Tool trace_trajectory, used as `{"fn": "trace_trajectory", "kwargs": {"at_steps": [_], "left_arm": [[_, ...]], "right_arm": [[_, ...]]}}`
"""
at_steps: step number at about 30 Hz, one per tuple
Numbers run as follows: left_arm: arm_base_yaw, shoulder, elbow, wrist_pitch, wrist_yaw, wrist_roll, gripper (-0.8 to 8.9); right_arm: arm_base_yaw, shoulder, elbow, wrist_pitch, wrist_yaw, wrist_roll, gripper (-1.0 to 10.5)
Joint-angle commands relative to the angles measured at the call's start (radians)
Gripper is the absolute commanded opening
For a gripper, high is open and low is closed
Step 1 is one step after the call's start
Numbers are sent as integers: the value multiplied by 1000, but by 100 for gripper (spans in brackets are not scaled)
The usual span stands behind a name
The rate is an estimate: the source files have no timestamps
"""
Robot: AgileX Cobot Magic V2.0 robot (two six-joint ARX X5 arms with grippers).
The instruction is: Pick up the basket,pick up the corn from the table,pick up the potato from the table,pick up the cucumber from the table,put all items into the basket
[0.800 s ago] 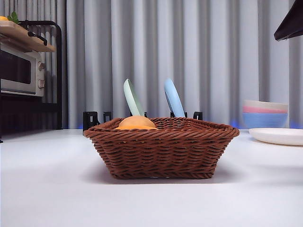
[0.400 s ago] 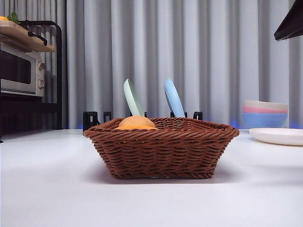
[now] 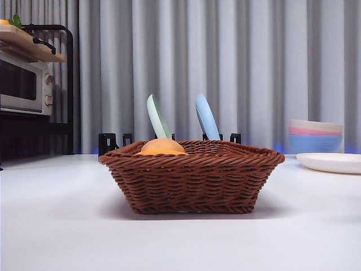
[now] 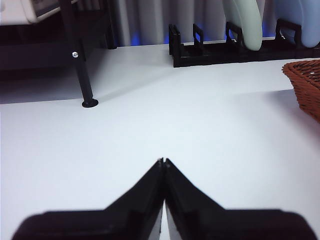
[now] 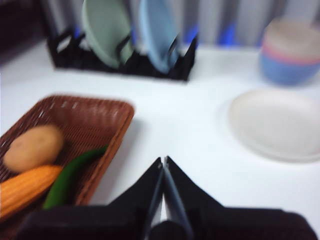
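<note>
A: From the front view we see the basket (image 3: 192,176) standing on the table (image 3: 56,226), and only an orange-tan hump (image 3: 162,147) rises over its rim near the middle of the picture. We cannot tell from there which vegetable it is.

B: The right wrist view settles what lies inside. The potato (image 5: 34,147), the corn (image 5: 25,189) and the cucumber (image 5: 70,175) all lie in the basket (image 5: 85,120), the cucumber against the wall nearest the gripper, the corn touching it, the potato just beyond the corn. That picture is blurred, and the basket is cut off at its edge.

A: No arm shows in the front view at all. And the grippers?

B: We see the right gripper (image 5: 163,161) with its jaws pressed together, holding nothing, over bare table beside the basket. The left gripper (image 4: 163,161) is likewise closed and empty, over bare table, with only a corner of the basket (image 4: 305,82) in its view.

A: Behind the basket we make out a dish rack (image 3: 113,141) with a green plate (image 3: 158,117) and a blue plate (image 3: 206,117). At three o'clock stand stacked bowls (image 3: 316,135) and a white plate (image 3: 330,162).
</note>
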Motion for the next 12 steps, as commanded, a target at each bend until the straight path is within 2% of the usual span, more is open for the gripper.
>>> {"fn": "trace_trajectory", "kwargs": {"at_steps": [1,8,12], "left_arm": [[3,-2,-12,-3,5,-10,-3],[3,-2,-12,-4,5,-9,-3],[3,-2,-12,-4,5,-9,-3]], "right_arm": [[-99,-91,-82,32,-93,-76,1],[-288,-334,-327,194,-219,-89,1],[-319,-405,-431,220,-219,-86,1]]}}
